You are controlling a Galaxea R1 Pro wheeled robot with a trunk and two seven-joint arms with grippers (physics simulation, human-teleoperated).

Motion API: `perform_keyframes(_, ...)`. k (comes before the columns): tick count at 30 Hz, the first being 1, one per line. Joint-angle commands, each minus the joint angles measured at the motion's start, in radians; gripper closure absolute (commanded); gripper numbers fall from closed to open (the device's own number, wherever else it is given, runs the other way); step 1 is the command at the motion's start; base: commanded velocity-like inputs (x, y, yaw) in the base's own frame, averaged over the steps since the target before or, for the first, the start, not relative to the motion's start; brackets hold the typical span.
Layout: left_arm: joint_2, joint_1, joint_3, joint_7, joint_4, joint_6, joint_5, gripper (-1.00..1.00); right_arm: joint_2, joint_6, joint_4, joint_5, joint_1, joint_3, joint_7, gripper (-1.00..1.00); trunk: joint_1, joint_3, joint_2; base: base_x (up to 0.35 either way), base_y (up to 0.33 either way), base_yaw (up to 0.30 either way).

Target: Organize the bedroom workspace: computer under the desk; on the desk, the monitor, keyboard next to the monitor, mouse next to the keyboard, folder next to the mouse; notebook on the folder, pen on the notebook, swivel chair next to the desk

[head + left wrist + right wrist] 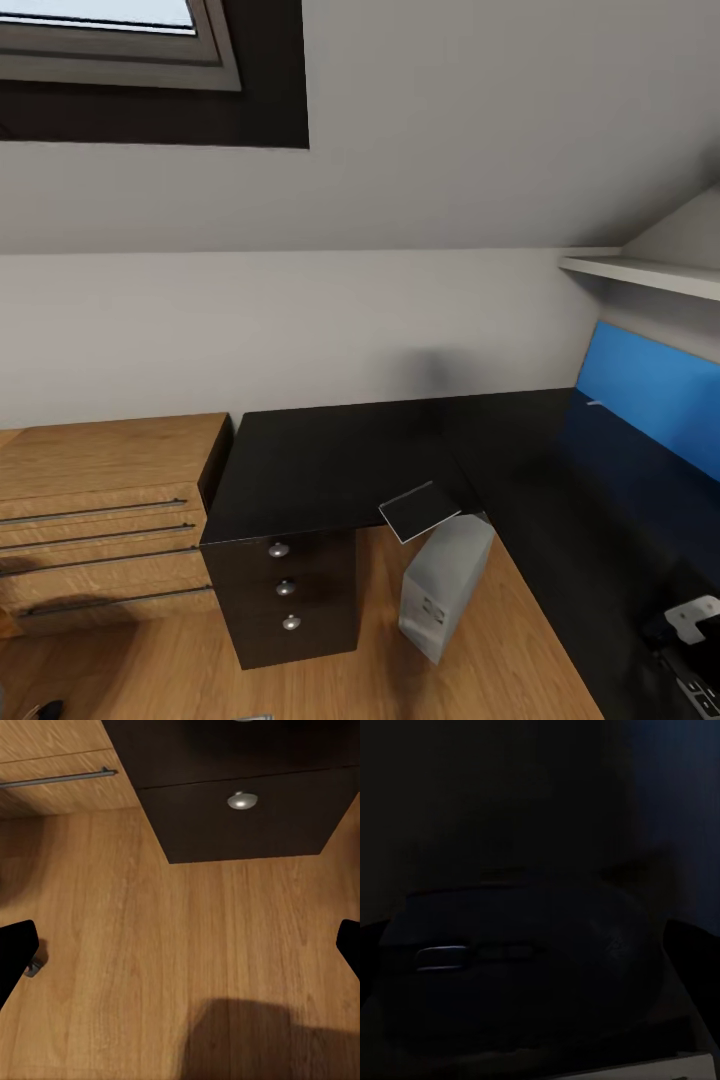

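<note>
Closest in, the left pincer [180,952] hangs over the plank floor [150,930] with its black fingertips [15,960] spread wide and nothing between them. The right wrist camera is nearly pitch black. There's a dark rounded lump that looks like the mouse [525,967] right up close, but I honestly can't tell if the right pincer is open or gripping it.

Next out, the computer [445,585] sits tilted on the floor at the inner corner of the desk [330,460], beside the dark drawer unit [285,590]. The notebook [420,510] lies on the surface, poking over its edge above the tower. Further back are the oak drawers [100,520], the blue back panel [650,390] and the skylight [110,40].
</note>
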Motion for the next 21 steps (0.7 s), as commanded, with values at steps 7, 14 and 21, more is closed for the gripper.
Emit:
perform_keyframes(7, 0.001, -0.001, -0.005, 0.007, -0.002, 0.000, 0.007, -1.00, 0.003, 0.004, -0.012, 0.002, -0.002, -0.009, 0.003, 1.00, 0.000, -0.001, -0.001, 0.000, 0.000, 0.000)
perform_keyframes(14, 0.000, -0.001, -0.005, 0.005, -0.002, 0.000, 0.007, -1.00, 0.003, 0.004, -0.012, 0.001, -0.002, -0.010, 0.001, 1.00, 0.000, -0.001, -0.001, 0.000, 0.000, 0.000)
perform_keyframes(21, 0.000, -0.001, -0.006, 0.005, -0.002, 0.000, 0.007, -1.00, 0.004, 0.004, -0.012, -0.001, -0.002, -0.010, 0.000, 1.00, 0.000, -0.001, -0.001, 0.000, 0.000, 0.000)
